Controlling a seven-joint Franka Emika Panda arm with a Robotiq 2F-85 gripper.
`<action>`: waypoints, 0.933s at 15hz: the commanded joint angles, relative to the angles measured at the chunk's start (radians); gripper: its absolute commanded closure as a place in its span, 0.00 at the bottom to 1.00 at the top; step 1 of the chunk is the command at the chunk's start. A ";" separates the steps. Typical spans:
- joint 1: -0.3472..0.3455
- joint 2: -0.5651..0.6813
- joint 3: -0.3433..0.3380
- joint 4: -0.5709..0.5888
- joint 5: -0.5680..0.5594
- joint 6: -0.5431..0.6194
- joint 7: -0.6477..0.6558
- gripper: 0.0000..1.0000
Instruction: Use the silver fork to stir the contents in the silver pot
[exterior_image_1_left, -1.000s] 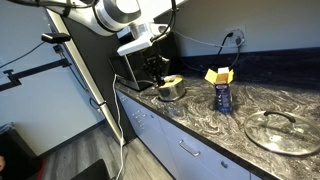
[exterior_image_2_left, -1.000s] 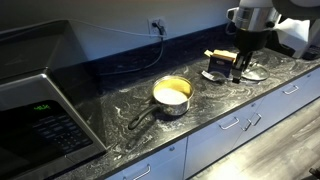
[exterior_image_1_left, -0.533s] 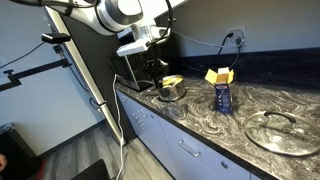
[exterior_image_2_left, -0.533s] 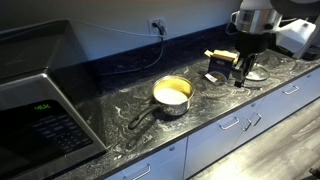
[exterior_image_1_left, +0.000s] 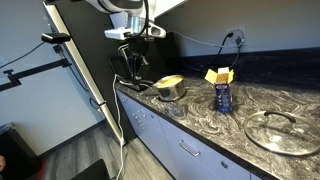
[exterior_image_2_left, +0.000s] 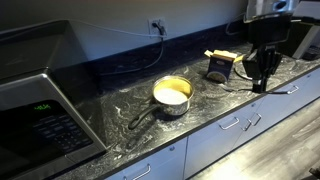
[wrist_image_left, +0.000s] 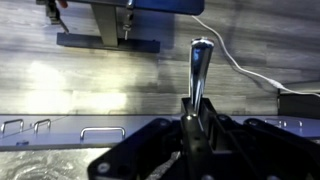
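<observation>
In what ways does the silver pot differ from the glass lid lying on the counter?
The silver pot is opaque metal; the glass lid is see-through. The pot stands open with yellow contents inside; the lid lies flat, apart from it, covering nothing. The pot has a long side handle; the lid has a handle on top. Both are round and rest on the dark marbled counter.

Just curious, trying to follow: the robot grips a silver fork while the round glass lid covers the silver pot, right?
Not quite. In an exterior view the round glass lid lies on the dark marbled countertop, apart from the open silver pot. The wrist view shows the silver fork gripped between the jaws.
</observation>
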 joint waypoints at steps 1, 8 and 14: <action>-0.017 0.053 -0.008 0.064 0.138 -0.113 0.058 0.97; -0.016 0.094 -0.005 0.032 0.278 -0.074 0.063 0.88; -0.032 0.060 -0.018 -0.010 0.516 -0.082 0.212 0.97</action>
